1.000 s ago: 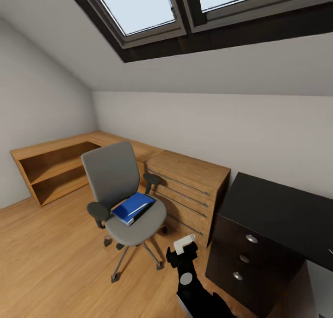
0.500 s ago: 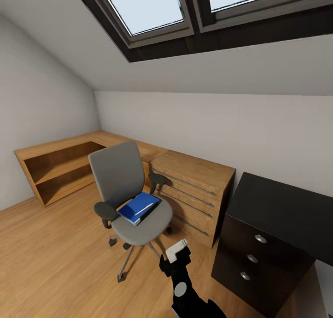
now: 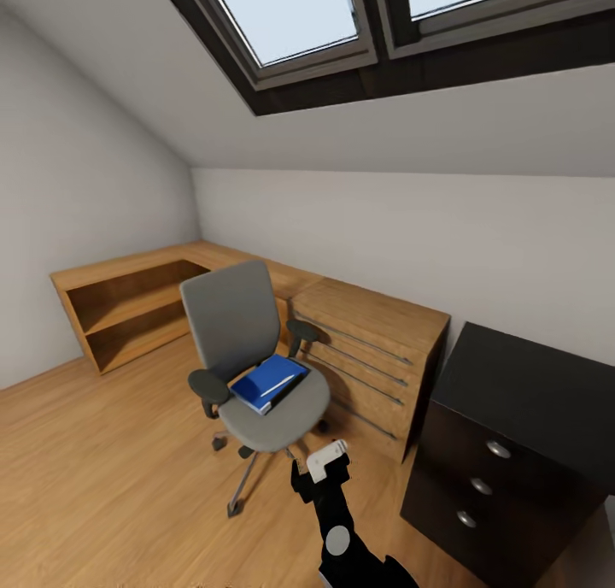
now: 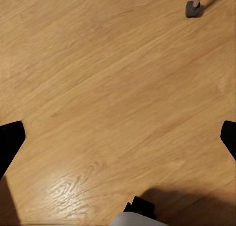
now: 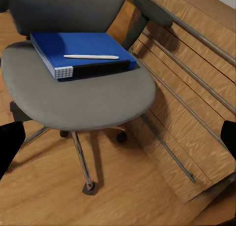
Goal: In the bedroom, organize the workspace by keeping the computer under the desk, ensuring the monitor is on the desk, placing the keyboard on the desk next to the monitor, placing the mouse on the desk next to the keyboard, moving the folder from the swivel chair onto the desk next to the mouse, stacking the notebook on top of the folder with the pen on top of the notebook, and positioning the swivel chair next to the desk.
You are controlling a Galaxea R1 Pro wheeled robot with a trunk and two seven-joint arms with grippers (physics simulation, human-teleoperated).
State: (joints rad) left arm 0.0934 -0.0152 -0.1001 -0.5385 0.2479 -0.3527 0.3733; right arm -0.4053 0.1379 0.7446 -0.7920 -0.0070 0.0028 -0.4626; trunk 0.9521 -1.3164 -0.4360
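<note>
Grey swivel chair (image 3: 256,374), blue folder (image 5: 81,51)

The robot's arm (image 3: 342,528) was glossy black with a round grey disc and a white block near its end.

a wooden drawer unit (image 3: 371,353) with long rail handles stands just beyond the pincer, a black drawer cabinet (image 3: 504,434) to its right. low wooden shelving (image 3: 128,302) sits far off left, possibly open-backed. skylights (image 3: 342,15) overhead; wood floor (image 3: 102,468) beneath.
</note>
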